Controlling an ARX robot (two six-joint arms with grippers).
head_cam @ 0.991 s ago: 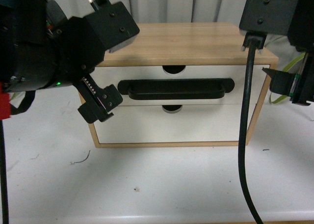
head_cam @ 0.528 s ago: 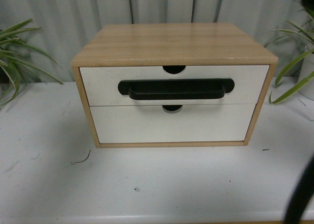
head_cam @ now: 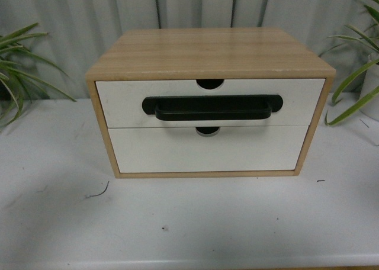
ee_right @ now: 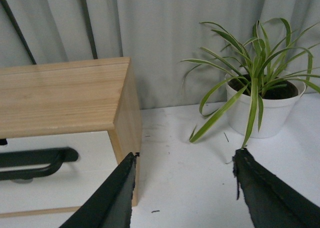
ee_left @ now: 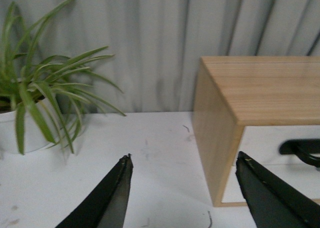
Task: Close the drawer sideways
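Observation:
The drawer [head_cam: 124, 101] is the upper one in a light wood cabinet [head_cam: 210, 51]. Its white front with the long black bar handle [head_cam: 212, 106] and half-round notch sits flush with the cabinet's frame. It also shows in the left wrist view [ee_left: 265, 143] and the right wrist view [ee_right: 95, 143]. Neither arm shows in the front view. My left gripper [ee_left: 184, 163] is open and empty, level with the cabinet's left side. My right gripper [ee_right: 185, 158] is open and empty, level with the cabinet's right side.
A white drawer front without a handle [head_cam: 201, 148] sits below the drawer. The cabinet stands on a white table [head_cam: 189, 222]. A potted plant [ee_left: 35, 103] stands at the left, another [ee_right: 260, 98] at the right. A grey curtain [head_cam: 77, 21] hangs behind.
Both arms have left the front view: a second ago they filled its left and right sides, half a second ago only a dark edge showed at lower right. The drawer front has not moved.

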